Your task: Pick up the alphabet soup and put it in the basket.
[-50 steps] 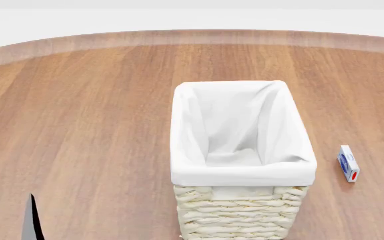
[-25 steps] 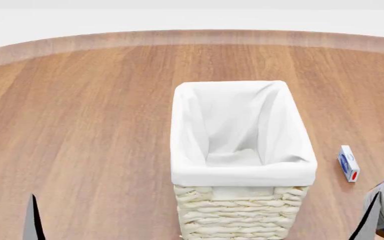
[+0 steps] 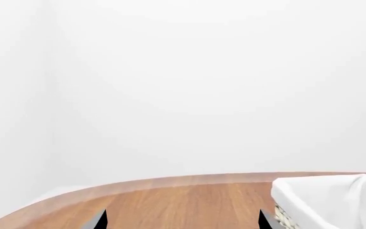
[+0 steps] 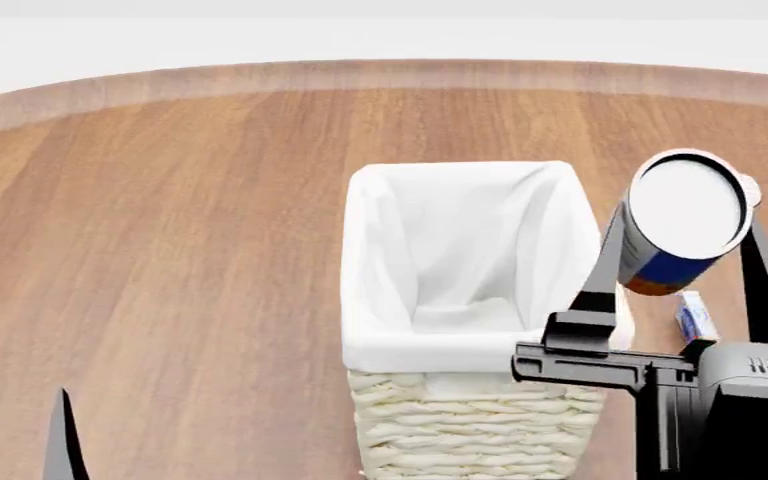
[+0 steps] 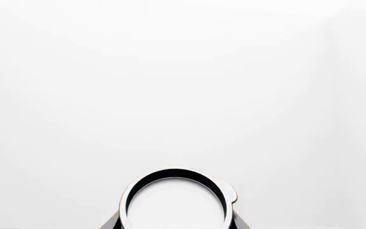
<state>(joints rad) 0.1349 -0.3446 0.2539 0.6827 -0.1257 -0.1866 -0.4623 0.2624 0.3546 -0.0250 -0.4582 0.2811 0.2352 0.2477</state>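
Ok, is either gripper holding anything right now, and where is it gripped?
The right gripper holds the alphabet soup, fingers on opposite sides of its body. The left gripper holds nothing.

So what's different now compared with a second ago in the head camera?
The right hand has risen into view at the basket's right, shut on the alphabet soup, which it carries raised just right of the basket rim. A second ago neither showed. The basket, the small blue-and-white box on the table, and the left hand at the lower edge have stayed put.
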